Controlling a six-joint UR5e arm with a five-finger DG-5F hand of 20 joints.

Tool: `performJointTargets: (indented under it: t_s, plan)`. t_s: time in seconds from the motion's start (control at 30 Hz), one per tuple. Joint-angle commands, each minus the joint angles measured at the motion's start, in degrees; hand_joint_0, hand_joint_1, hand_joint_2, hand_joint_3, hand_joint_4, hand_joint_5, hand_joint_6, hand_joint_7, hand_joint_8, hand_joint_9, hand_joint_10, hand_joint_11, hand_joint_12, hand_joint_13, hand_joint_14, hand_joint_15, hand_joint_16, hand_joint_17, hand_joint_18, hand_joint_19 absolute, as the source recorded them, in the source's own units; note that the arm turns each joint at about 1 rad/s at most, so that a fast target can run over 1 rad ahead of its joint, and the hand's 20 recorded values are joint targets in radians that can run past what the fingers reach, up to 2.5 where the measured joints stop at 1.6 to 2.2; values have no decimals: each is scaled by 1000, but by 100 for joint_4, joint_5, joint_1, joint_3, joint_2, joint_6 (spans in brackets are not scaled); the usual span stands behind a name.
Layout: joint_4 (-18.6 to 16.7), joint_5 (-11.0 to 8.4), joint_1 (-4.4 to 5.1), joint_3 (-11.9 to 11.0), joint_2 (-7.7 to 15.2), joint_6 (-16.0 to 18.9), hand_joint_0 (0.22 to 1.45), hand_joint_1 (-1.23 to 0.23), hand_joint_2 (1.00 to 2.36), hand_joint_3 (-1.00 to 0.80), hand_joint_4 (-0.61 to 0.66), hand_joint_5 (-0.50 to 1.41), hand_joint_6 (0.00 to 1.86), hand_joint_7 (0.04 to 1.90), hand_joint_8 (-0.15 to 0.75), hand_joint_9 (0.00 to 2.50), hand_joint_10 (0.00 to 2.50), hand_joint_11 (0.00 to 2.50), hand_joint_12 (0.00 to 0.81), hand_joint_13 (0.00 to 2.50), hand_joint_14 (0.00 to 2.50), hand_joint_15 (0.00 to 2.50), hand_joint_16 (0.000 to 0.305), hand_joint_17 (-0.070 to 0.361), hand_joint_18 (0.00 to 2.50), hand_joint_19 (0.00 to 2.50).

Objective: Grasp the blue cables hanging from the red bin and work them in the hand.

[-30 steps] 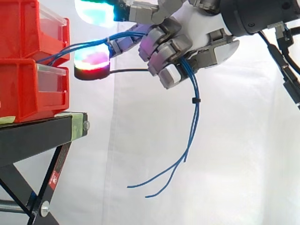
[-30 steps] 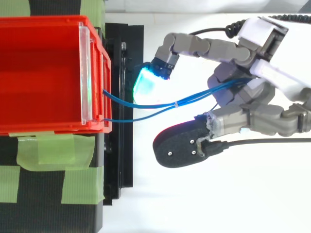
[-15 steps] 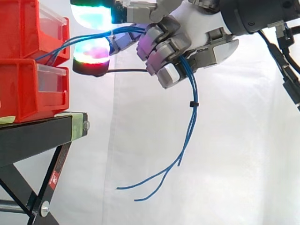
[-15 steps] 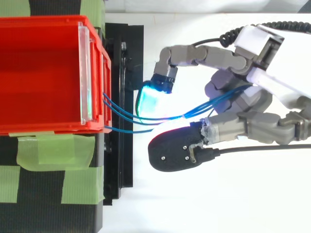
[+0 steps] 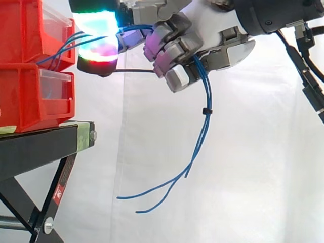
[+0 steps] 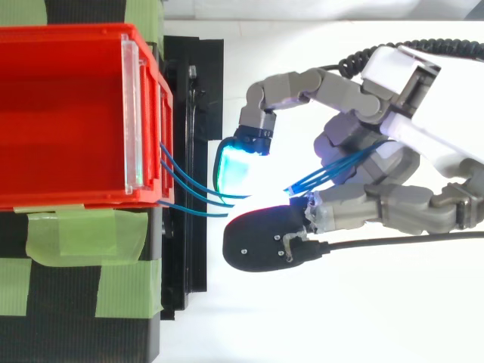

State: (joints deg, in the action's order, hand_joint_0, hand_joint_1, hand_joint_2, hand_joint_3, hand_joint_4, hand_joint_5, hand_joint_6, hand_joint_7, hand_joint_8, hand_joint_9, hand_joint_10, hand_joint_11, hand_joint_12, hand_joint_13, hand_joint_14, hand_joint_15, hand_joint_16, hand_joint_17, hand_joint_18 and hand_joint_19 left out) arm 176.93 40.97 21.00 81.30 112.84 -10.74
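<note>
The cables (image 5: 204, 124) leave the front of the upper bin (image 5: 20, 30) and run out to the hand (image 5: 207, 23), which sits just beside the bin and level with it. They pass through curled fingers (image 5: 172, 50) and hang loose below bin height, ends free. The fingers are clamped round the bundle. By their droop the cables look thin, light and limp — probably slick, apt to slide. The best hold is above the tie (image 5: 205, 110) — there the strands lie together.
</note>
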Motion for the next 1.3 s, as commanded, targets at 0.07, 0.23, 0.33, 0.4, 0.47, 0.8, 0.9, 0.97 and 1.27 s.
performJointTargets:
  t_s: [0.07,0.23,0.33,0.4,0.47,0.8,0.9,0.97,1.27]
  plan:
    - [-1,-1,1,0,1,2,943,-756,1024,-375,71,20,1027,1064,519,1736,2500,2500,771,2085,2500,2010,244,183,2500,763]
    - [-10,-1,1,0,1,2,930,-734,1027,-216,79,-21,1127,1033,519,1736,2500,2500,771,2085,2500,2010,244,183,2500,763]
    - [-1,-1,1,0,1,2,916,-711,1024,-286,105,-24,1119,1044,519,1736,2500,2500,771,2085,2500,2010,244,183,2500,763]
    - [-1,-10,1,0,1,2,900,-696,1021,-445,113,-20,1111,1030,519,1736,2500,2500,771,2085,2500,2010,244,183,2500,763]
    - [-1,-10,1,0,1,2,879,-680,1016,-598,126,-8,1082,1025,519,1736,2500,2500,771,2085,2500,2010,244,183,2500,763]
    - [-1,-10,1,9,1,2,891,-685,1019,-542,118,47,1064,1084,519,1736,2500,2500,771,2085,2500,2010,244,183,2500,763]
    - [-1,-10,1,9,1,2,894,-709,1023,-389,92,28,1116,1107,519,1736,2500,2500,771,2085,2500,2010,244,183,2500,763]
    - [-1,-10,1,0,1,2,895,-717,1028,-245,75,-6,1192,1085,519,1736,2500,2500,771,2085,2500,2010,244,183,2500,763]
    - [-1,-10,9,9,1,2,862,-633,1004,-60,189,97,1115,1038,519,1736,2500,2500,771,2085,2500,2010,244,183,2500,763]
